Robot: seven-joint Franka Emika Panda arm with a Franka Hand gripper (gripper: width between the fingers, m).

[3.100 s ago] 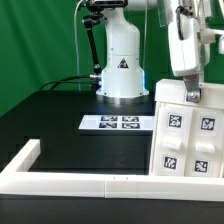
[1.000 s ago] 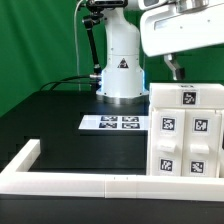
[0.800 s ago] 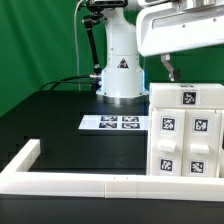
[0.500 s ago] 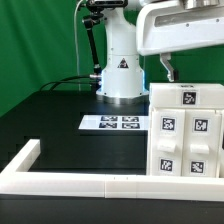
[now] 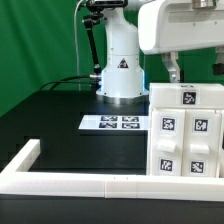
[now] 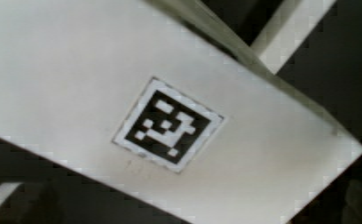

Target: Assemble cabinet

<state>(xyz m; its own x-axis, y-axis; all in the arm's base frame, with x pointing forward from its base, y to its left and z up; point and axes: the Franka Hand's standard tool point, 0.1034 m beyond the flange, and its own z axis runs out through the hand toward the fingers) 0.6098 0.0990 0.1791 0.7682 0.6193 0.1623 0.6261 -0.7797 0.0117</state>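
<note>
The white cabinet point(image 5: 186, 130) stands at the exterior view's right, behind the front rail, with several black-and-white tags on its front and one on its top. My gripper point(image 5: 195, 80) hangs just above its top, not touching it. One grey finger point(image 5: 173, 70) shows left of the hand's middle, so the jaws stand apart and hold nothing. The other finger is at the frame's edge. In the wrist view a white cabinet panel point(image 6: 89, 90) with one tag point(image 6: 169, 122) fills the picture close below the hand.
The marker board point(image 5: 119, 123) lies flat on the black table in the middle. The arm's white base point(image 5: 121, 72) stands behind it. A long low white rail point(image 5: 70, 181) edges the front and turns back at the left. A green backdrop is behind.
Three seconds ago the gripper sat down on the cabinet's top with its narrow side showing. It has since lifted off and turned broadside. In the last second it kept turning at about the same height, its jaws open.
</note>
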